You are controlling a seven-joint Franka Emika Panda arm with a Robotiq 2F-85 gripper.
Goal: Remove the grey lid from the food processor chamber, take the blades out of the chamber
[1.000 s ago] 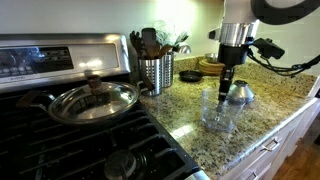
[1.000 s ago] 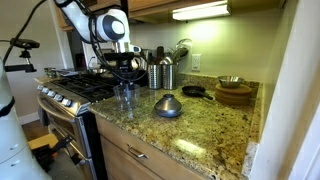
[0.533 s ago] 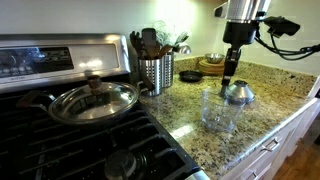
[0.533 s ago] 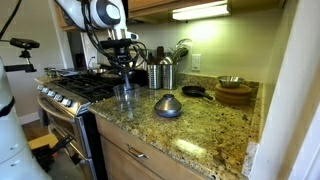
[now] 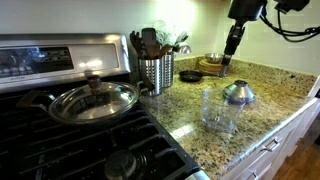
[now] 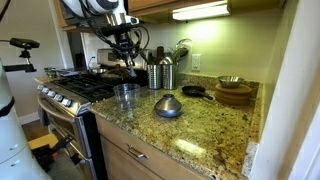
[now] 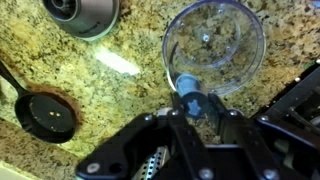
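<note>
The grey lid (image 5: pixel 238 93) rests on the granite counter beside the food processor chamber (image 5: pixel 218 110); both also show in an exterior view, the lid (image 6: pixel 168 105) right of the chamber (image 6: pixel 125 96). My gripper (image 5: pixel 229 50) is high above the chamber, shut on the blades (image 5: pixel 226 60), a dark shaft hanging from the fingers. In the wrist view the gripper (image 7: pixel 190 102) clamps the bluish shaft end of the blades (image 7: pixel 187 84), with the clear chamber (image 7: pixel 213 45) below looking empty and the lid (image 7: pixel 82 12) at the top left.
A pan with a glass lid (image 5: pixel 95 100) sits on the stove. A steel utensil holder (image 5: pixel 155 72) stands behind the chamber. A small black skillet (image 7: pixel 48 115) and a steel bowl on round wooden boards (image 6: pixel 235 93) lie further along the counter. The counter edge is close to the chamber.
My gripper has risen straight up from the chamber, lifting the blades out and well above its rim. The lid and chamber have not moved.
</note>
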